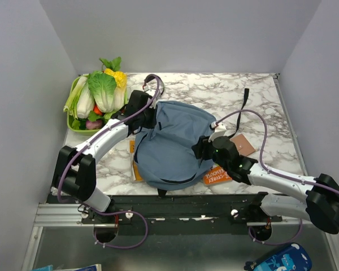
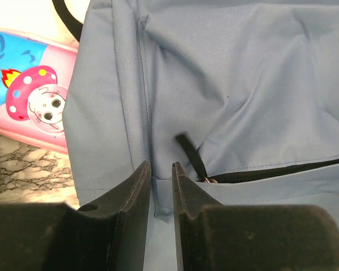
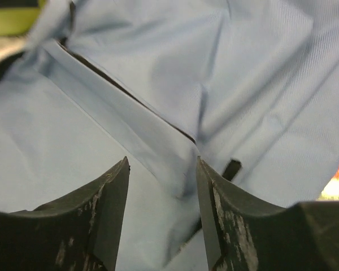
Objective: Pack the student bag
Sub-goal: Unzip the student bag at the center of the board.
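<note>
The student bag [image 1: 175, 141], dusty-blue and rounded, lies flat in the middle of the marble table [image 1: 260, 107]. My left gripper [image 1: 148, 120] is at the bag's upper left edge. In the left wrist view its gripper [image 2: 160, 165] is open by a narrow gap, with a fold of the bag's fabric [image 2: 243, 84] lying in the gap and a black zip pull [image 2: 192, 155] just to the right. My right gripper [image 1: 202, 148] is at the bag's right side. In the right wrist view this gripper [image 3: 162, 161] is open wide, astride a ridge of bag fabric [image 3: 243, 68] without touching it.
A green basket [image 1: 73, 125] of vegetables stands at the back left. A pink pencil case [image 2: 28, 96] lies behind the bag's back left corner. An orange book [image 1: 217, 175] and a brown notebook [image 1: 242, 144] lie by the right gripper. A black strap [image 1: 246, 96] trails to the back right.
</note>
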Controlling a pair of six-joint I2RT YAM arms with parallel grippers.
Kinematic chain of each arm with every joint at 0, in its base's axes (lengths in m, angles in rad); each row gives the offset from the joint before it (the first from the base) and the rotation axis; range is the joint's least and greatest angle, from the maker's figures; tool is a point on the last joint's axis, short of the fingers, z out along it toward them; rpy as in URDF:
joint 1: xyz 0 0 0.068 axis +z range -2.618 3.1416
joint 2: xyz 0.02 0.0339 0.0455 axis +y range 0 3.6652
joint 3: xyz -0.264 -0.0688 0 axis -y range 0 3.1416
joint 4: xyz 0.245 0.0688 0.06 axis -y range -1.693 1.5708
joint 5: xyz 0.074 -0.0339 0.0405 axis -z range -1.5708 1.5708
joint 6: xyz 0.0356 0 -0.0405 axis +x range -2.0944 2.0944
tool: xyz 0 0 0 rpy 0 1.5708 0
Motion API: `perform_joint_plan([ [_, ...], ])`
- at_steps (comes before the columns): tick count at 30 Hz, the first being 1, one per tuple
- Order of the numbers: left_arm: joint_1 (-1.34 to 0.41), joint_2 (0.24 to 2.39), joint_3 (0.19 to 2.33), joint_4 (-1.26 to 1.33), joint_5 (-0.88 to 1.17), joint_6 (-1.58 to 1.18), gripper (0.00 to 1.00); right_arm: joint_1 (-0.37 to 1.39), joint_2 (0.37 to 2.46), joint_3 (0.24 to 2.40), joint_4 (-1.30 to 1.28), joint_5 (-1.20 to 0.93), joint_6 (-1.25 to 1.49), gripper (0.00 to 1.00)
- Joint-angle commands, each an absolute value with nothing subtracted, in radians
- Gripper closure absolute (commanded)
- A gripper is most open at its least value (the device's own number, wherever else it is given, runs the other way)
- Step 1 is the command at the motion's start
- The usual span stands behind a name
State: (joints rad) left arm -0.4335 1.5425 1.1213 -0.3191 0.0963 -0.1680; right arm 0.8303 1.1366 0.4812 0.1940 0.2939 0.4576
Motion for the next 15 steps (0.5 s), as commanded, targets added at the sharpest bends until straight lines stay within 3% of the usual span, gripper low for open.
perform_joint_plan([
  [1,-0.442,1.494,1.143,-0.305,0.091,-0.181,0.70,0.834,1.167,0.595,0.224,0.281,0.388,0.40],
  [3,-0.448,1.493,1.134,-0.302,0.097,-0.190,0.70,0.836,1.222,0.647,0.229,0.262,0.370,0.38],
  [8,-0.453,1.483,1.126,-0.307,0.092,-0.195,0.59,0.834,1.422,0.782,0.255,0.212,0.333,0.37],
  [15,-0.457,1.476,1.204,-0.308,0.120,-0.199,0.49,0.836,1.485,0.773,0.334,0.053,0.330,0.39],
])
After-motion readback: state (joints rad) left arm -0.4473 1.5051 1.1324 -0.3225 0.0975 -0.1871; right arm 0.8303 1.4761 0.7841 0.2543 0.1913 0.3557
